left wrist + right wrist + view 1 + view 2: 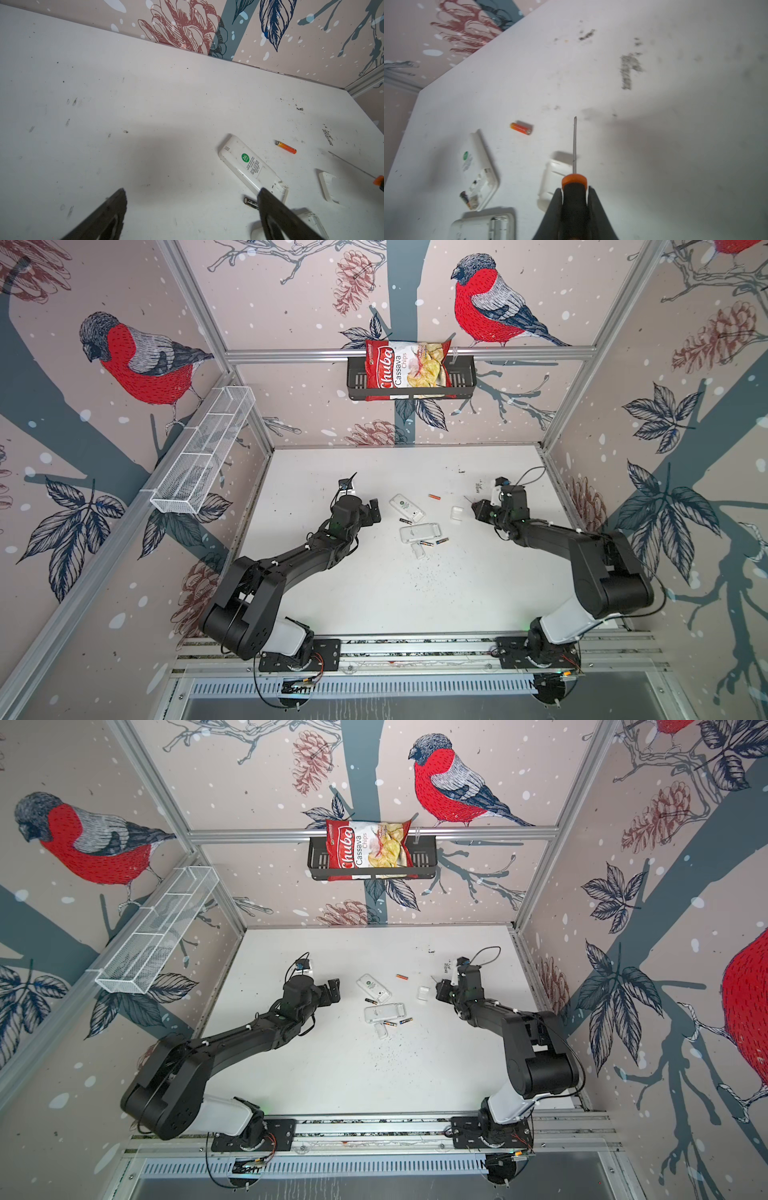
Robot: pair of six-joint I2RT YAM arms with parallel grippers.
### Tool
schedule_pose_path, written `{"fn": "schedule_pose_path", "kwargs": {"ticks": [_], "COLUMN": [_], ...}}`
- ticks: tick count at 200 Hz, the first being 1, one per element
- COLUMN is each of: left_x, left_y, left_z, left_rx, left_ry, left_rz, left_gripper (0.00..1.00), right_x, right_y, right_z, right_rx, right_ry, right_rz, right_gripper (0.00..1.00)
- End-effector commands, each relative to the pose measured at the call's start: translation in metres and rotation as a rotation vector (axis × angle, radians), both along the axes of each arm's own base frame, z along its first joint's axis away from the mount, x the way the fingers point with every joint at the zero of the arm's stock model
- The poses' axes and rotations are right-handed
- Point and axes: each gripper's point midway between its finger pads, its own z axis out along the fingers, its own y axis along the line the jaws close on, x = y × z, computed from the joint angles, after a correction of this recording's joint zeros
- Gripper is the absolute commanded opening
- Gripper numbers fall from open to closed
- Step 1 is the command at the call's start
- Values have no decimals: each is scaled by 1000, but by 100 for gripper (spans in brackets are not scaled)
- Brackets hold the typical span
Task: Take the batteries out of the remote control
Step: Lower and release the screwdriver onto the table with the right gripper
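Both top views show the worktop (374,593) with two white remotes (419,532) in its middle. The left fingers (110,212) stand wide and empty; the right fingers (596,205) clamp a screwdriver (574,187). Four batteries lie flat near the remotes, long axes about left-right: one orange battery (434,497), three dark ones (405,521) with gold ends.

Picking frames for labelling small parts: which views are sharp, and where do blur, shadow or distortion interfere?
Left wrist view: sharp; crisp white plastic remote with green sticker, soft shadow on the white table. Right wrist view: smeared, that remote blurred, the orange-and-black-handled screwdriver crisper. Both top views: even light, aluminium frame rails splayed by the wide lens.
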Motion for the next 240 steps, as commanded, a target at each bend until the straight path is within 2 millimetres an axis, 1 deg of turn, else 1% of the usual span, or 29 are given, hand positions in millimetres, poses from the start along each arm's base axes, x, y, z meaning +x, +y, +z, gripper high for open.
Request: {"fn": "schedule_pose_path", "kwargs": {"ticks": [1, 16, 31, 45, 64, 81, 104, 114, 137, 152, 167, 175, 178, 181, 185, 197, 209, 222, 227, 230, 240], "left_x": [-2, -5, -9, -12, -18, -23, -31, -34, -38, -40, -41, -41, -41, -41, -41, -40, -39, -38, -38, -37, -33], "left_y": [6, 8, 12, 15, 21, 27, 36, 40, 54, 64, 73, 76, 76, 78, 79, 87, 94, 101, 104, 106, 112], "left_z": [6, 7, 7, 8, 9, 11, 16, 18, 22, 27, 34, 42, 45, 48, 52, 62, 67, 73, 74, 75, 79], "left_rx": [1, -1, -1, -6, -9, -15, -32, -38, -40, -32, -31, -26, -20, -15, -10, 2, 18, 53, 76, 88, 128], "left_ry": [-29, -36, -43, -52, -60, -70, -95, -104, -115, -118, -123, -139, -144, -152, -165, -198, -222, -246, -249, -253, -255], "left_rz": [20, 26, 34, 44, 61, 84, 116, 133, 202, 260, 308, 319, 320, 325, 333, 373, 407, 436, 448, 454, 464], "left_gripper": [97, 97, 97, 97, 97, 97, 97, 97, 97, 97, 97, 97, 97, 97, 97, 97, 97, 97, 97, 97, 97], "right_x": [2, -6, -13, -19, -26, -31, -36, -37, -37, -33, -30, -29, -28, -28, -28, -27, -27, -26, -26, -26, -27], "right_y": [-8, -9, -4, 2, 8, 9, 8, 8, 4, -4, -15, -23, -27, -31, -35, -48, -61, -74, -77, -78, -82], "right_z": [6, -7, -17, -26, -30, -33, -32, -28, -8, 15, 44, 60, 61, 72, 79, 95, 105, 112, 114, 115, 118], "right_rx": [25, 29, 38, 31, 12, 4, 2, 4, -7, -27, -55, -79, -94, -98, -109, -137, -160, -173, -178, -185, -215], "right_ry": [-69, -40, -17, 8, 14, 21, 16, 6, -45, -105, -194, -247, -256, -290, -314, -371, -410, -440, -451, -462, -497], "right_rz": [-73, -81, -72, -65, -62, -69, -74, -77, -81, -94, -123, -145, -155, -167, -183, -223, -274, -329, -337, -337, -347], "right_gripper": [2, 5, 7, 14, 28, 35, 37, 37, 40, 42, 46, 52, 54, 56, 59, 67, 78, 87, 93, 99, 99]}}
